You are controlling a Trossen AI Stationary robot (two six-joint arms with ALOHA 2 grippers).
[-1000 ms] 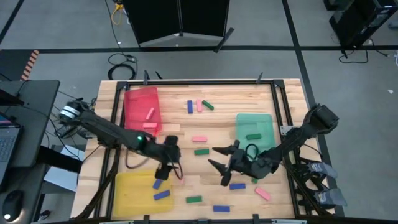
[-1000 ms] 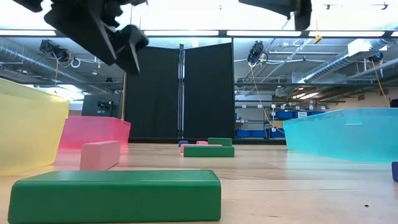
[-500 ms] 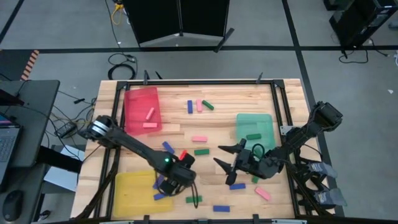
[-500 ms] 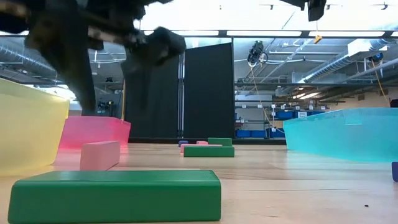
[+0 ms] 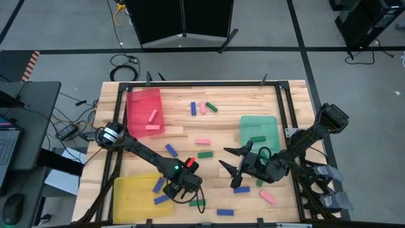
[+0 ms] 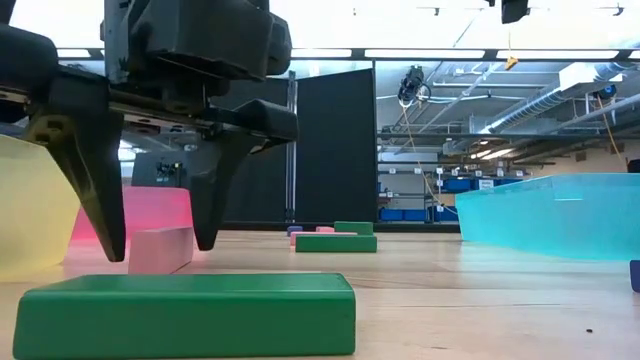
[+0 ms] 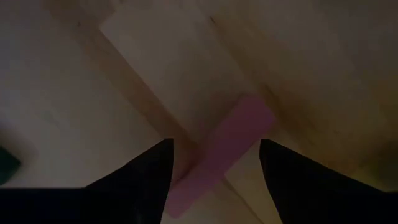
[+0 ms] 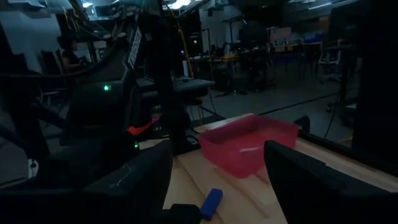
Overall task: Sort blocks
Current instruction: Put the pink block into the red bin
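Spread wide, your left gripper [image 6: 160,245] has its two dark fingers [image 6: 88,170] straddling a pink block [image 7: 219,152] that lies flat on the wooden table [image 5: 253,101]; the left wrist view shows the block between the fingers with nothing pinched yet. Your right gripper [image 5: 232,159] hangs mid-table with its fingers apart too, carrying nothing, high above the table.

Going from big things down: the table carries three trays. The red tray [image 5: 144,111] sits at the far left with two pink blocks in it, the green tray [image 5: 259,130] at the right with one green block [image 5: 257,139], and the yellow tray [image 5: 136,195] at the near left with two blue blocks [image 5: 162,199]. So the sort is by colour and, by my reading, less than half done: loose blocks lie all over the open boards, among them a blue, pink and green trio [image 5: 202,107] at the far side, a pink and green pair [image 5: 203,147] in the middle, and a green block [image 6: 185,315] beside the left gripper.

You are at the grasp step on the left arm. Next, I judge, you need to drop until the fingers flank the pink block's long sides, close, lift clear, then carry it well across to the red tray.
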